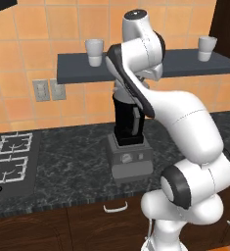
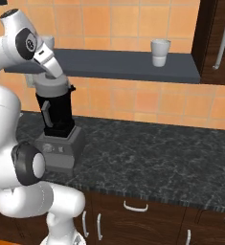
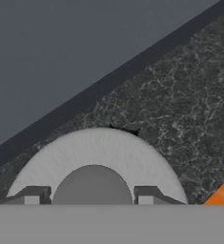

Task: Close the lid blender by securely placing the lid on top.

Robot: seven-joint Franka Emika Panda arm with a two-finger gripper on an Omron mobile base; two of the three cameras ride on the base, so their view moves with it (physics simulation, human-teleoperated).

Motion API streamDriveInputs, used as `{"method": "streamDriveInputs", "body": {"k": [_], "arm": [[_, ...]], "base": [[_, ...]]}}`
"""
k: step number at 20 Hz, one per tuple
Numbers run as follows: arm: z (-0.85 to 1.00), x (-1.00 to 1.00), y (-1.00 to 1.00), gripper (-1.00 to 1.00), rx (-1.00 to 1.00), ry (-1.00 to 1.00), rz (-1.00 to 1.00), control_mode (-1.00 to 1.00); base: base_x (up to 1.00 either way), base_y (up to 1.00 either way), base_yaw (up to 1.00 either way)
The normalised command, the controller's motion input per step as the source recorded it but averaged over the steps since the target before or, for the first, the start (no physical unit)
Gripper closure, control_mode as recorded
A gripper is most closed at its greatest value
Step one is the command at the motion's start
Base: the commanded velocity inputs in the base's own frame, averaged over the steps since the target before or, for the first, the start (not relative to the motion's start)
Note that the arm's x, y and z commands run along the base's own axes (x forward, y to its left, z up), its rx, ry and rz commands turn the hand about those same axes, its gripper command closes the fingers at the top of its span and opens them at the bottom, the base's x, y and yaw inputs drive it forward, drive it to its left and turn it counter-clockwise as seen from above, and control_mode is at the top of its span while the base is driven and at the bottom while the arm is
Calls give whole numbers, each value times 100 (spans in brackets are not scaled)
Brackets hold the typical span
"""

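Reaching down over the tall black blender jar on its boxy grey base (image 2: 59,139), the white arm's jaws (image 3: 91,196) straddle the darker knob of the round light-grey lid (image 3: 101,152), apparently holding it. That lid rests on the jar's mouth, so the grip likely serves to seat it squarely. Beneath the blender lies the dark speckled stone desk (image 2: 157,153).

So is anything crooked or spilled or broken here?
Nothing stands out. The lid sits level on top of the blender, with the gripper on either side of its knob. The blender stands upright on the counter, and both cups stand upright on the shelf. No spills.
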Motion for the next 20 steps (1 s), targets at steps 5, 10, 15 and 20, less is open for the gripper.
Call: {"method": "streamDriveInputs", "body": {"k": [5, 10, 15, 20], "arm": [[0, 0, -12, 100, -1, 0, 0, -100], [25, 6, 12, 100, 0, 0, 0, -100], [-7, -2, 2, 100, 0, 1, 0, -100], [-7, -4, 1, -100, 0, -1, 0, -100]], "base": [[0, 0, 0], [0, 0, 0], [0, 0, 0], [0, 0, 0]]}}
